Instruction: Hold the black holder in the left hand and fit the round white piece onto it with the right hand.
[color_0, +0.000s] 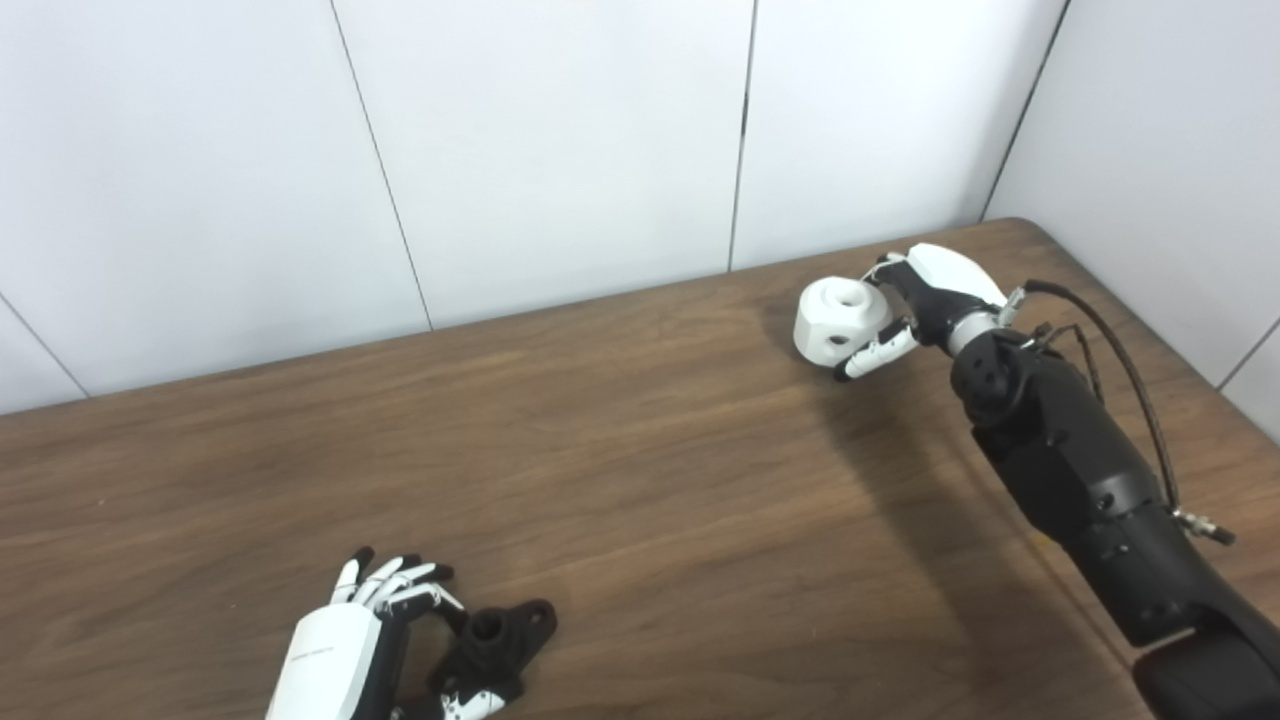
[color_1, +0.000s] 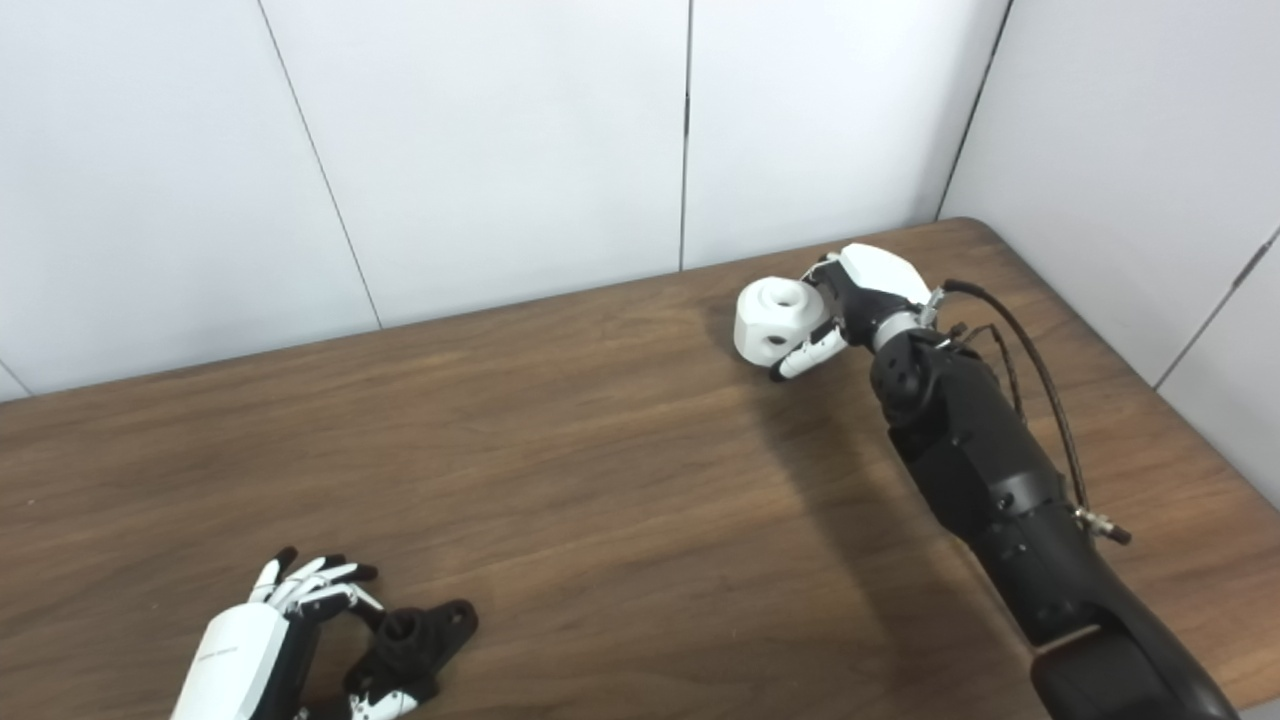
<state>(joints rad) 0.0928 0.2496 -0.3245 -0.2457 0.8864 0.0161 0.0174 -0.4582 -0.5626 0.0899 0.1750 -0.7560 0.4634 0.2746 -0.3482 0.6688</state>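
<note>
Left eye view | left hand (color_0: 345, 650) cups holder (color_0: 495, 645) at table (color_0: 640, 480) near edge, grip unclear | right hand (color_0: 925, 300) grasps white piece (color_0: 838, 318) far right, near wall (color_0: 540, 140) | bare wood between.

Both head cams look down from above at the brown tabletop (color_0: 640, 450) toward the white wall (color_0: 540, 140), side by side, sharing nearly the whole scene.
</note>
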